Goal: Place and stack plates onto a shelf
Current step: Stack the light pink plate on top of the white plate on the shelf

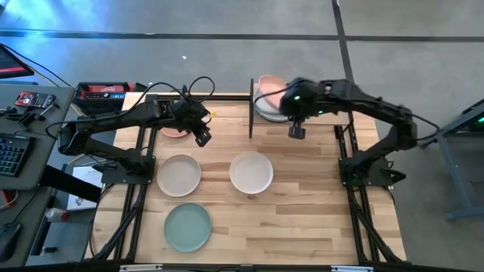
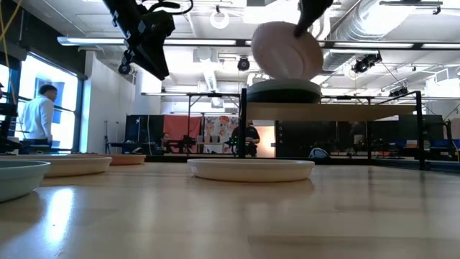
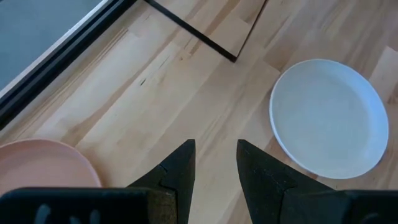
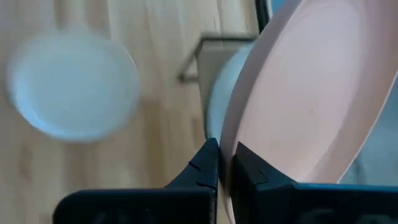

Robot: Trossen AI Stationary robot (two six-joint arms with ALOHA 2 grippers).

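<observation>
My right gripper (image 1: 287, 104) is over the shelf (image 2: 338, 111), shut on a salmon pink plate (image 2: 286, 49) that tilts above the plates (image 2: 284, 89) stacked on the board's left end. My left gripper (image 1: 201, 137) hovers open above the table, touching nothing, beside another pink plate (image 3: 43, 167) that lies flat on the wood. Two cream plates (image 1: 179, 174) (image 1: 251, 172) and a mint green plate (image 1: 187, 227) also rest flat on the tabletop. A black plate shows at the bottom of the stack. My right gripper pinches the pink plate's rim (image 4: 231, 149) between its two fingers, one on each face. In the low view the fingers come from above onto the plate's upper right edge (image 2: 310, 34). The plate is lifted clear and steeply tilted, its lower edge just above the stack.
The shelf's black posts (image 1: 251, 106) stand at the table's far middle. Clutter, a keyboard and tools (image 1: 30, 102) lie off the table's left side. Bare wood (image 1: 318, 219) spreads over the near right part. People (image 2: 37, 115) stand in the room behind.
</observation>
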